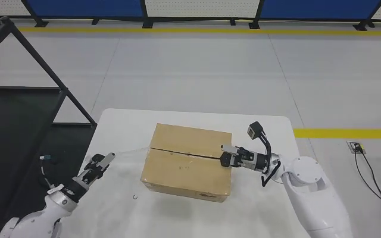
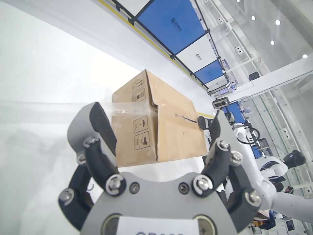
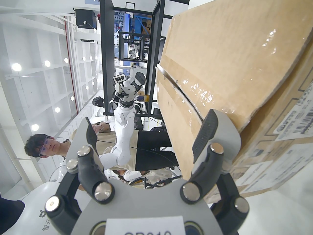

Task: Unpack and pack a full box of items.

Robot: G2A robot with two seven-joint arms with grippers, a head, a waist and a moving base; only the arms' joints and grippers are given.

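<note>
A closed brown cardboard box (image 1: 184, 163) stands in the middle of the white table (image 1: 119, 125), its two top flaps meeting at a seam. My right gripper (image 1: 229, 156) is open at the box's right edge, level with that seam. In the right wrist view one finger pad (image 3: 205, 133) rests by the box (image 3: 220, 50) at its top edge near the seam. My left gripper (image 1: 101, 162) is open and empty, a short way off the box's left side. The left wrist view shows the box (image 2: 176, 135) with loose clear tape (image 2: 124, 110) across that side.
A black metal frame (image 1: 36, 89) stands off the table's left side. A small ring-like bit (image 1: 136, 196) lies on the table in front of the box's left corner. Bare tabletop lies on all sides of the box.
</note>
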